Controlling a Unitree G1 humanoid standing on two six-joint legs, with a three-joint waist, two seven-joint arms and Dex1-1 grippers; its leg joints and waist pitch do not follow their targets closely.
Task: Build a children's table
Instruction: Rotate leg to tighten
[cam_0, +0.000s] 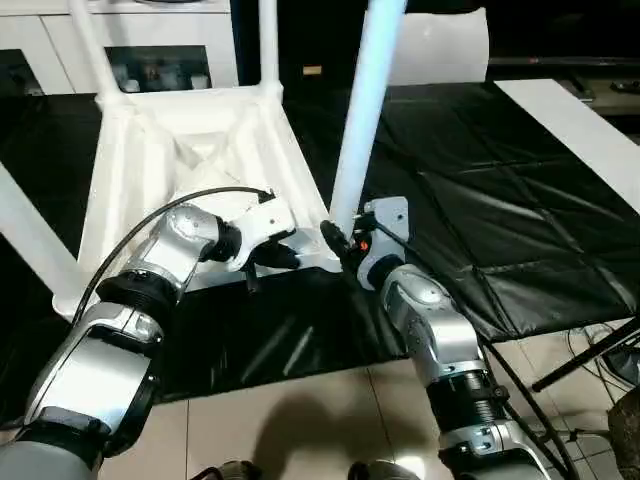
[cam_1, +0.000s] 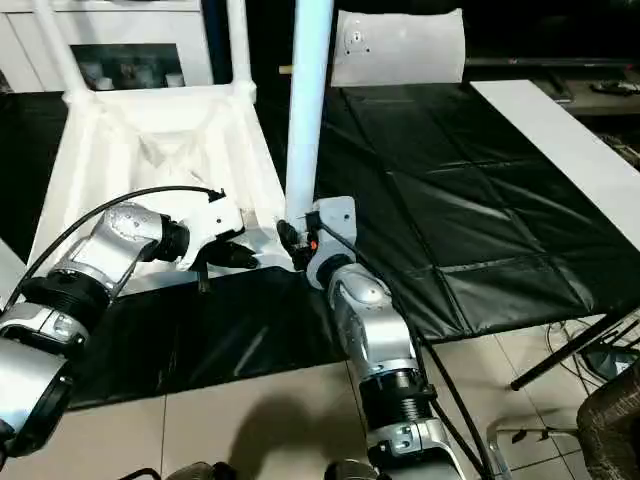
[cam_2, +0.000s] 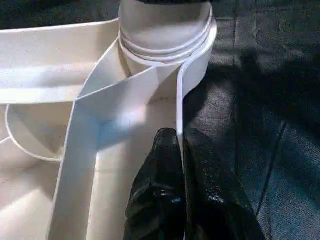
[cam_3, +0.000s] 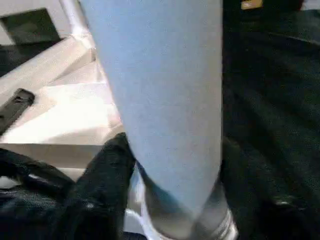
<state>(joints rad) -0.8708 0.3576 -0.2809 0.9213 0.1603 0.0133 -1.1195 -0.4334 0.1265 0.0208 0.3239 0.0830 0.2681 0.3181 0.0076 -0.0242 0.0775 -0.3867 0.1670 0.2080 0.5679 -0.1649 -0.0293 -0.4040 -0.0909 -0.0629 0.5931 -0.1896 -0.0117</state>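
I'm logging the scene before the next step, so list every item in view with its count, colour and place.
White plastic tabletop: one, upside down on the mat.
White tapered legs: four, standing in the corner sockets; the near right leg between the right fingers.
Black quilted mat: one, under the work.
White flat strip: one, on the mat's far right.
White pillow-like block: one, behind the mat.
White cabinet: one, far left.
Left gripper: shut on the tabletop's rim.
Right gripper: around the near right leg's base.

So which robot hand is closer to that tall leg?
Right. The right gripper sits around the leg at its base; the left gripper pinches the tabletop rim beside it.
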